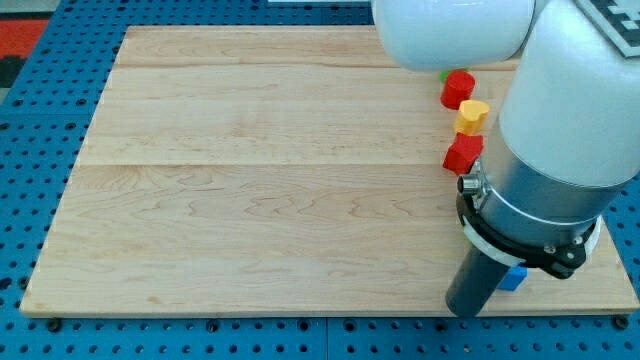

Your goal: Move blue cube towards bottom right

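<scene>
The blue cube (514, 277) lies near the board's bottom right corner; only a small part of it shows beside the rod. My tip (466, 310) rests on the board at the view's bottom, just left of the blue cube and touching or nearly touching it. The arm's large white and grey body (560, 130) covers the right side of the board and hides most of the cube.
A red cylinder (459, 88), a yellow block (472, 116) and a red block (463, 154) sit in a column at the upper right. A sliver of a green block (443, 74) shows under the arm. The wooden board (260, 180) lies on blue pegboard.
</scene>
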You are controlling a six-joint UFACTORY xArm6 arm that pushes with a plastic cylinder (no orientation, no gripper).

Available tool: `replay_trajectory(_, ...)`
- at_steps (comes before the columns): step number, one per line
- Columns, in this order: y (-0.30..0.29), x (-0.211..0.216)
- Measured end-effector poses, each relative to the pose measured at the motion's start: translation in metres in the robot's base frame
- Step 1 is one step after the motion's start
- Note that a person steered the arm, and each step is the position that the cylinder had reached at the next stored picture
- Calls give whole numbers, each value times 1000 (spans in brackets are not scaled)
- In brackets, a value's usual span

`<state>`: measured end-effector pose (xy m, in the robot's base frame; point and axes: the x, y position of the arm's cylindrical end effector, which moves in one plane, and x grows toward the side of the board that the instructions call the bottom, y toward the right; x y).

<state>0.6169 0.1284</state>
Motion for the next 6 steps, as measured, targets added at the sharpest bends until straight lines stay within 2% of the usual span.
replay_trajectory(5,2,-6)
replay_trajectory(6,57,-29)
